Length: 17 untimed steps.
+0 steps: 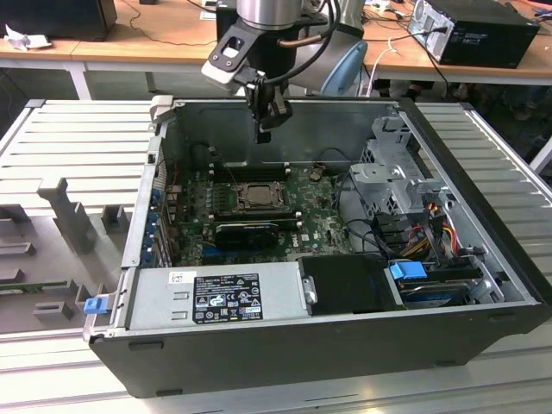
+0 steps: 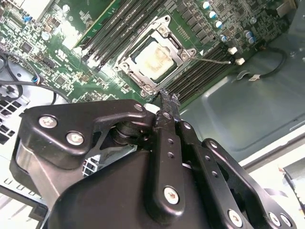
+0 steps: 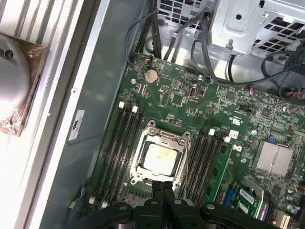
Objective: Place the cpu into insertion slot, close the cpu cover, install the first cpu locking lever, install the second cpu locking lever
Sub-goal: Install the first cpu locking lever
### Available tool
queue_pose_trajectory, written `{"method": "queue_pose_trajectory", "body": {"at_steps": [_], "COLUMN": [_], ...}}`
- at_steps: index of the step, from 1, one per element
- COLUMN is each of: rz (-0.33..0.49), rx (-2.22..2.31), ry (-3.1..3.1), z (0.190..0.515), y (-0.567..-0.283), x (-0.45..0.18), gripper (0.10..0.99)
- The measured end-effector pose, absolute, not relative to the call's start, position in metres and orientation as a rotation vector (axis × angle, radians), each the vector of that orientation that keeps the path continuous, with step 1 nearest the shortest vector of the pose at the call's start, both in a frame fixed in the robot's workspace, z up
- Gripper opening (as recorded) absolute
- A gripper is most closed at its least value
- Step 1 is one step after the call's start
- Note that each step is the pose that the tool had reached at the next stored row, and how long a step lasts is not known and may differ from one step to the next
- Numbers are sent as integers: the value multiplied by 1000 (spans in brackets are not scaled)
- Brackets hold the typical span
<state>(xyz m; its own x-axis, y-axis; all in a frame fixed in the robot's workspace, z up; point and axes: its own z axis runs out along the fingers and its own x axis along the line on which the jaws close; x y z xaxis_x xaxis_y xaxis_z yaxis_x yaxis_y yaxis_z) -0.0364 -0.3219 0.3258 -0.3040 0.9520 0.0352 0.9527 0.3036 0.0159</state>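
Your gripper hangs above the motherboard inside the open case. The tips are clenched together on nothing, as you can see in both wrist views. The cpu sits in the insertion slot, and the cpu cover looks folded flat around it, so I'd call steps one and two done and the lever stage in hand. I can't make out the locking levers well enough to say whether either is latched. From the first wrist view the tips sit just off one edge of the cover, well above it. Lever work calls for a fine descent beside the frame, with no contact on the chip top. Room is tight sideways: memory slots flank the socket on both sides, and the case wall runs just past one bank. In the exterior view an expansion card lies just in front of the socket. The drive cage and cables sit well off to the exterior view's right. Straight up is open.
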Motion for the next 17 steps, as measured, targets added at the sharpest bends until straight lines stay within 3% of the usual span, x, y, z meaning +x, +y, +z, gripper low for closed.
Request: {"method": "queue_pose_trajectory", "body": {"at_steps": [17], "rz": [-50], "rx": [-1657], "ry": [-2643], "z": [326], "y": [-322], "x": [-36], "gripper": [106]}}
